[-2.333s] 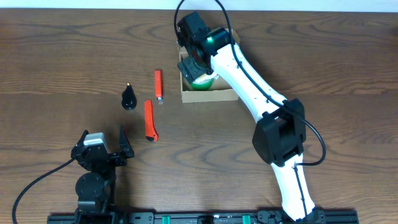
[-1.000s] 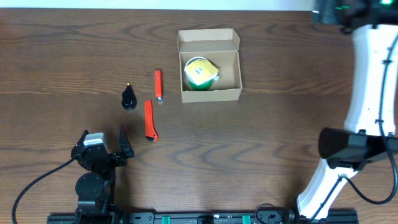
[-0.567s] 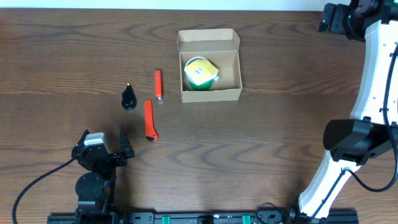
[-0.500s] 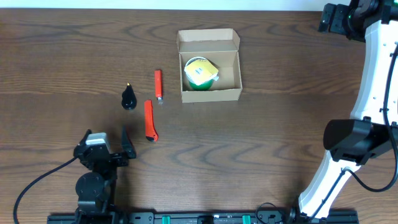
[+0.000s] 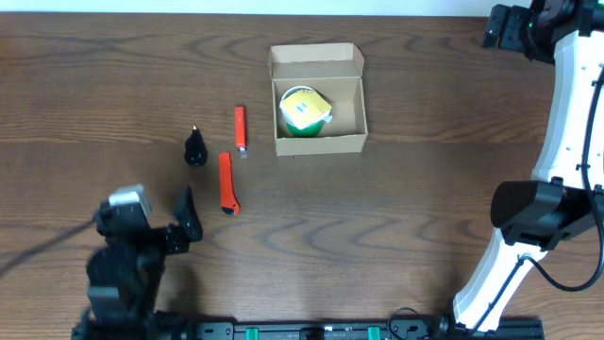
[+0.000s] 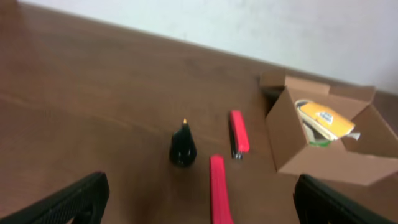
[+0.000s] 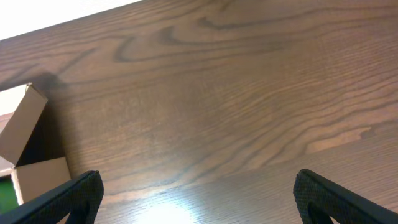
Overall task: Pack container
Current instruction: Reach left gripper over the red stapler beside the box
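The container is a brown cardboard box [image 5: 318,142] with its flap lid open at the back. A green tape roll with a yellow label [image 5: 304,111] lies inside it. Left of the box lie a red box cutter, a small red tool and a black cone-shaped item [image 5: 194,149]. My left gripper [image 5: 159,215] is open and empty near the front left, facing them. The left wrist view shows the box [image 6: 323,165], the roll [image 6: 323,121], the red tools [image 6: 239,132] [image 6: 217,196] and the black item [image 6: 183,148] between the open jaws [image 6: 202,208]. My right gripper [image 5: 505,28] is open and empty at the far right corner.
The right wrist view shows bare wood under the open jaws [image 7: 199,199] and the box's corner [image 7: 25,143] at the left edge. The right arm's white links [image 5: 566,142] stand along the table's right side.
The right gripper left the box, with the tape roll staying inside, and swung to the far right corner, where it now holds still. The left arm has just begun moving and looks blurred.
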Controlling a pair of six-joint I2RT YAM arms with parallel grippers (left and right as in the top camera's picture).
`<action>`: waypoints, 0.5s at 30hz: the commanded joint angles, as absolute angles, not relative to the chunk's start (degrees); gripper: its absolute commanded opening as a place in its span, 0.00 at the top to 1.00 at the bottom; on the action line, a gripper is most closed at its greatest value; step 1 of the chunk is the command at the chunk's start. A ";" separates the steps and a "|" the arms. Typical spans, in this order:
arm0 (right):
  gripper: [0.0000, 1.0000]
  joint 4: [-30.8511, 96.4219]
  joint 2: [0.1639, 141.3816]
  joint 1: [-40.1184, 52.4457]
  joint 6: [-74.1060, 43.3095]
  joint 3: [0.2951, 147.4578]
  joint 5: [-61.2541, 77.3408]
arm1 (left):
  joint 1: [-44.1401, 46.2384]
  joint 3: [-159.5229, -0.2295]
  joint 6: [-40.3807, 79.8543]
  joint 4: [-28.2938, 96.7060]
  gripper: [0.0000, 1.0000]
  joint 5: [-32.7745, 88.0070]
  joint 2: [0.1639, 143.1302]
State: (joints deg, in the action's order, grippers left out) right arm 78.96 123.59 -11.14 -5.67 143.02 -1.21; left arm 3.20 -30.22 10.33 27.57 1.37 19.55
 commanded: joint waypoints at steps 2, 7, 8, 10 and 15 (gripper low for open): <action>0.01 79.11 123.92 -11.11 -6.37 142.98 -1.04 | 3.29 -46.02 8.10 35.55 0.05 3.25 37.85; 0.01 79.11 123.92 -11.11 -6.37 142.98 -1.04 | 3.29 -65.21 4.67 44.99 0.05 5.41 57.21; 0.01 79.11 123.92 -11.11 -6.37 142.98 -1.06 | 3.29 -67.99 4.69 45.69 0.05 5.67 59.88; 0.01 79.11 123.92 -11.11 -6.37 142.98 -1.06 | 3.29 -72.73 7.25 47.48 0.05 8.86 64.95; 0.01 79.11 123.92 -11.11 -6.37 142.98 -1.04 | 3.29 -75.83 5.80 46.09 0.05 14.41 72.53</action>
State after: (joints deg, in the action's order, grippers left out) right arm 79.00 123.61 -11.14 -5.69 143.02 -1.19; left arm 3.20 -74.24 6.98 46.06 9.82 69.28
